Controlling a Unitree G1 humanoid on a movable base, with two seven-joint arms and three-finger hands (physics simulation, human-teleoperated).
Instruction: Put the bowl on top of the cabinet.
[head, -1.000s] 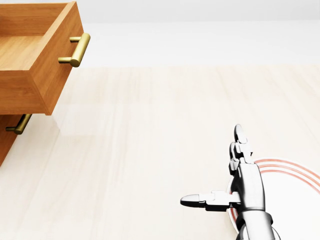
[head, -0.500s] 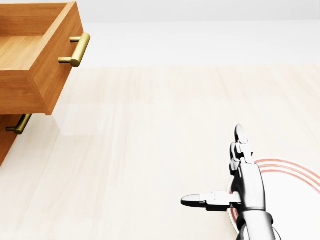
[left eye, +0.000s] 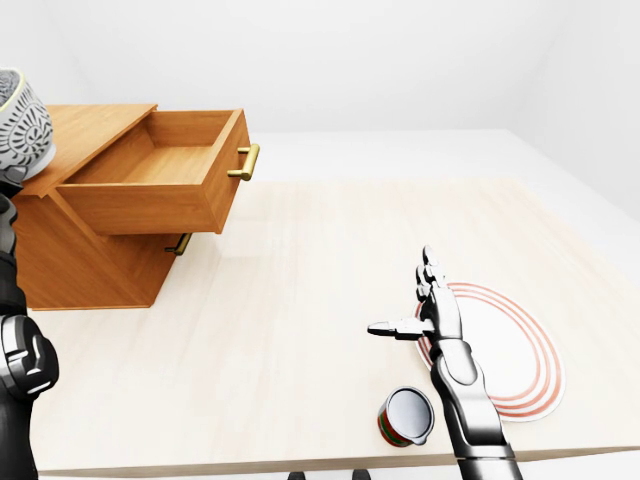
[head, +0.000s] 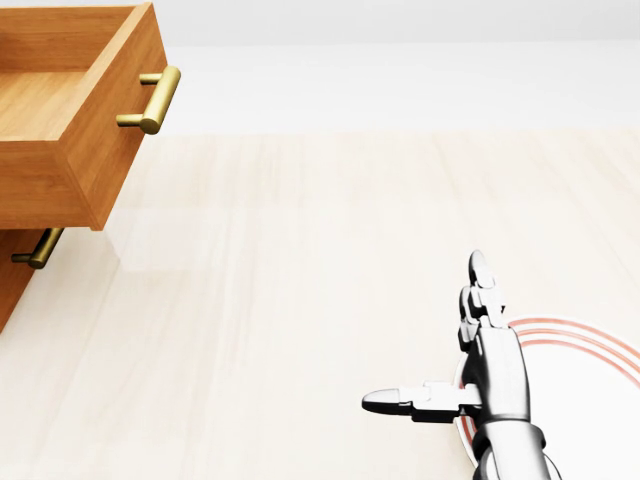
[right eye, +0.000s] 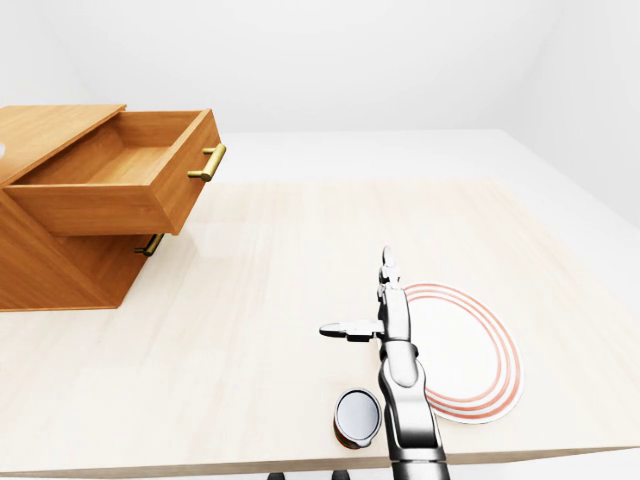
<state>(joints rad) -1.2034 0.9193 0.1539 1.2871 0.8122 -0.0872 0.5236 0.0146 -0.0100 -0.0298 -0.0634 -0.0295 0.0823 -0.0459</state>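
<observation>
Held right hand (left eye: 437, 315) spread wide and empty over the ringed plate (left eye: 515, 350), unmoved through the last second; nothing changed, so placement judged unfinished. Passed a round metal can (left eye: 405, 417), the smooth pale counter (left eye: 300, 300) and an open wooden drawer (left eye: 150, 190). Found the patterned white bowl (left eye: 22, 125) raised at the cabinet (left eye: 85, 125) top's left edge. Could not tell left hand's (left eye: 8, 195) grip.

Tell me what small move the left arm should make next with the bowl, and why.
Probably carry the bowl slightly right and lower it onto the cabinet top. It is raised at the left-eye view's left edge beside that bare top; the right hand hovers open over the plate.
</observation>
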